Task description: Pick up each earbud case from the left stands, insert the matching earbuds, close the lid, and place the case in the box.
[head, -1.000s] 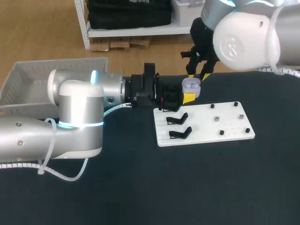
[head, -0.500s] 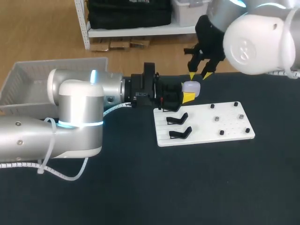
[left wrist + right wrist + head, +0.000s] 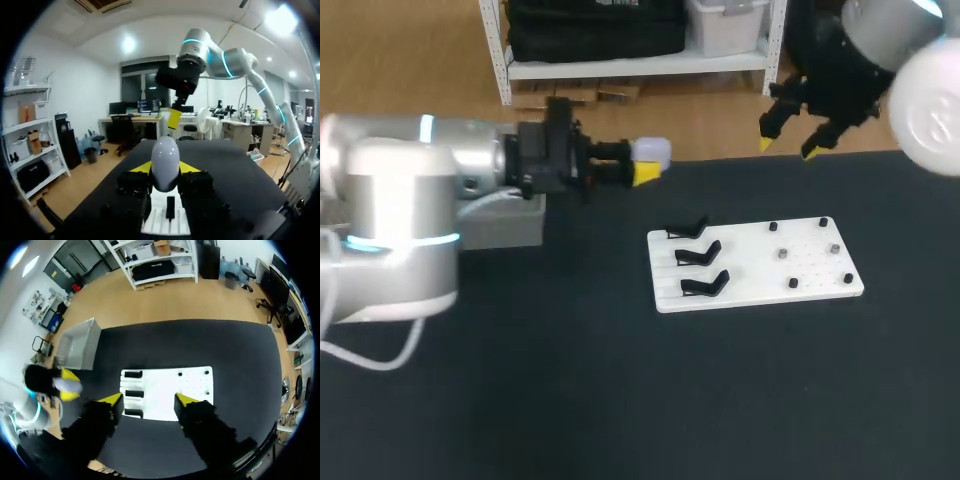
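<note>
Left of the stands [image 3: 702, 256], left hand [image 3: 165, 170] pinches the earbud case [image 3: 651, 152] lengthwise, pointing outward; right hand [image 3: 786, 148] spread.

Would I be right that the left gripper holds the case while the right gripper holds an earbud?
Not quite: the right gripper is open and empty, as the right wrist view shows. The left gripper does hold the case.
</note>
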Robot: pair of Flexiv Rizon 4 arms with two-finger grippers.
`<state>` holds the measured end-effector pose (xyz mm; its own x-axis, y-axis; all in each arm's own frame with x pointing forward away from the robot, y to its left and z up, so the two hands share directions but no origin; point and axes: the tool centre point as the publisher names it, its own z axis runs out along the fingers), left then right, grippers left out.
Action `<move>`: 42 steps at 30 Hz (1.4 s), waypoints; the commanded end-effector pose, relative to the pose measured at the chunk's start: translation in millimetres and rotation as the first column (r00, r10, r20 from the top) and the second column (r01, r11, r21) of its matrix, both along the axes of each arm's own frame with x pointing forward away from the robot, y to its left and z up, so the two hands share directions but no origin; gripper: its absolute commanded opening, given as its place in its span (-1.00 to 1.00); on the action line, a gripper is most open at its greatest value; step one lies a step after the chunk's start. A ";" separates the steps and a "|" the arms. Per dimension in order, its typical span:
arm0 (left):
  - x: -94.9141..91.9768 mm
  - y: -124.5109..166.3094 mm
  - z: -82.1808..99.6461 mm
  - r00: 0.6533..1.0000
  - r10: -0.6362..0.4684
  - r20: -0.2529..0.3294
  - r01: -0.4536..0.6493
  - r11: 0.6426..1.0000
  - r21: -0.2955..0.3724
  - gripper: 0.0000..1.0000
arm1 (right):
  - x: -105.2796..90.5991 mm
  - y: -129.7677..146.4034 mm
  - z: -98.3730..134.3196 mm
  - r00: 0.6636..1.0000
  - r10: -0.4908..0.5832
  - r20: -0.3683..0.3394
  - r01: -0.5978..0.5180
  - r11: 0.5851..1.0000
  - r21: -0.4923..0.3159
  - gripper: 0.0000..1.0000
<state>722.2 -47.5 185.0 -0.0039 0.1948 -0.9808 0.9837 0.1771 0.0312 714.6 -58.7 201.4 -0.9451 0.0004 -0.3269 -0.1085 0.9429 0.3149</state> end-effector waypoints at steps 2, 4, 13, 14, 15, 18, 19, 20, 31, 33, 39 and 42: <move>-19.1 104.4 22.4 0.984 0.176 0.026 -0.177 0.983 0.044 -1.00 | -15.1 1.1 -8.1 0.994 -0.045 0.101 0.043 0.999 0.023 0.67; -12.5 127.8 19.8 0.979 0.202 0.021 -0.203 0.976 0.074 -1.00 | -17.2 2.1 -9.5 0.994 -0.050 0.095 0.048 0.999 0.025 0.65; 21.8 211.9 -22.3 0.945 0.324 -0.034 -0.320 0.943 0.091 -1.00 | -30.2 9.4 -8.3 0.990 -0.055 0.130 0.048 0.997 0.061 0.68; 25.4 218.7 -29.1 0.941 0.337 -0.029 -0.334 0.939 0.088 -1.00 | -32.0 10.2 -7.3 0.989 -0.054 0.134 0.046 0.997 0.066 0.69; 28.9 225.3 -35.9 0.936 0.350 -0.029 -0.346 0.934 0.093 -1.00 | -33.4 10.5 -6.5 0.989 -0.057 0.136 0.047 0.996 0.070 0.71; 36.0 242.7 -54.7 0.918 0.394 -0.042 -0.388 0.916 0.103 -1.00 | -36.5 11.2 -5.6 0.989 -0.067 0.136 0.057 0.996 0.072 0.76; 38.2 246.4 -59.7 0.913 0.404 -0.054 -0.397 0.911 0.110 -1.00 | -37.4 11.4 -5.9 0.988 -0.071 0.134 0.062 0.996 0.068 0.76; 40.9 249.3 -63.8 0.913 0.404 -0.056 -0.397 0.911 0.109 -1.00 | -38.3 11.7 -6.3 0.989 -0.073 0.132 0.065 0.996 0.065 0.77; 89.6 271.5 -90.8 0.896 0.431 -0.108 -0.408 0.894 0.186 -1.00 | -45.2 16.8 -11.5 0.991 -0.079 0.106 0.077 0.997 0.026 0.76; 102.9 276.1 -95.0 0.893 0.432 -0.124 -0.402 0.892 0.206 -1.00 | -46.3 17.5 -12.3 0.992 -0.078 0.098 0.077 0.997 0.022 0.76; 134.1 276.1 -109.1 0.881 0.444 -0.162 -0.400 0.883 0.244 -1.00 | -48.6 19.1 -13.0 0.993 -0.071 0.091 0.071 0.997 0.000 0.75; 143.6 270.4 -113.1 0.892 0.417 -0.176 -0.366 0.893 0.261 -1.00 | -49.7 18.6 -10.8 0.993 -0.071 0.093 0.071 0.997 -0.005 0.76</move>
<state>836.3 226.4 79.6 -0.3086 0.3054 -0.9008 0.7897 0.6101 -0.0637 668.7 -39.8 188.6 -0.9116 0.0589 -0.4067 -0.0744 0.9497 0.3041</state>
